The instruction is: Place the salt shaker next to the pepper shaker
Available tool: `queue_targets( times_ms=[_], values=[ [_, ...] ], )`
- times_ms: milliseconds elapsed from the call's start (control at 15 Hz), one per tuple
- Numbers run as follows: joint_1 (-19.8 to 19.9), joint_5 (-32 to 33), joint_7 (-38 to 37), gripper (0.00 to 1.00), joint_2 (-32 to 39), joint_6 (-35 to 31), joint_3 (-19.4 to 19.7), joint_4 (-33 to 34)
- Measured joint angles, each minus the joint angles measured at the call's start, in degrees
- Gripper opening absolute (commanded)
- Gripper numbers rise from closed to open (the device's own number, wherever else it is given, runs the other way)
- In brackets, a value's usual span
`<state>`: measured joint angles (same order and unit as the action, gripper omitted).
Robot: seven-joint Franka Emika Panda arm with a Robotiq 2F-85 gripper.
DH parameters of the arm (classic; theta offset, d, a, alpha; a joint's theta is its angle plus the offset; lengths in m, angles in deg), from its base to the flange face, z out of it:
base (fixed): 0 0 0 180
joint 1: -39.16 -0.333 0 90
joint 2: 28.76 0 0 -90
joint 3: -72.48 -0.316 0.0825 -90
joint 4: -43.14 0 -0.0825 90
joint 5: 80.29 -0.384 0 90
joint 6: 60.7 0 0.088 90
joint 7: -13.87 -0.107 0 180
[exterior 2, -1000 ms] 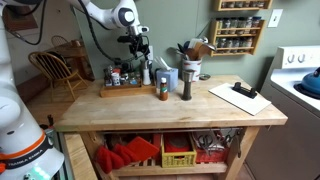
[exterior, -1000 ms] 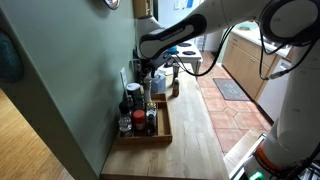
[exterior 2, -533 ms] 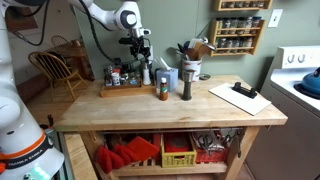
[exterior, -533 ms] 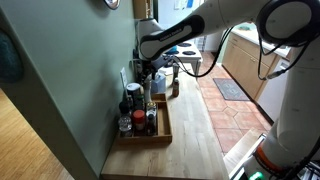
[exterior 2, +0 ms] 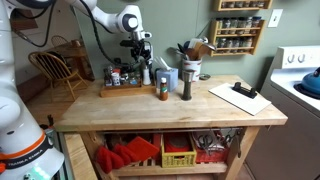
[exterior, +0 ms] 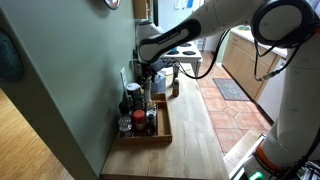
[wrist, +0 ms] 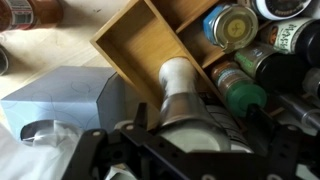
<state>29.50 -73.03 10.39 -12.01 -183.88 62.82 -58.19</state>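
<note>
I am looking across a butcher-block bench (exterior 2: 140,108) standing in a kitchen with grey-green walls (exterior: 70,90). A spice rack (exterior 2: 243,25) is hanging on the wall, a wooden chair (exterior 2: 50,70) is sitting nearby, and terracotta tiles (exterior: 238,118) are covering the floor.

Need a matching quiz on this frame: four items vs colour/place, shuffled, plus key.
Items:
1. pepper shaker
2. salt shaker
3. basket
4. spice rack

Colour or place:
A. yellow, under the table
B. mounted on the wall
C. dark grey, standing on the table
D. white, standing on the table

Pairs: 1-C, 2-D, 3-A, 4-B.
</note>
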Motion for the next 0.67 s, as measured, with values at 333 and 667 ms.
queue_targets(
  times_ms=[333,667],
  values=[
    [-0.1,0.0,0.6,1.0,2.1,0.7,0.0,2.7],
    [-0.1,0.0,1.1,0.62,3.9,3.8,0.0,5.5]
  ],
)
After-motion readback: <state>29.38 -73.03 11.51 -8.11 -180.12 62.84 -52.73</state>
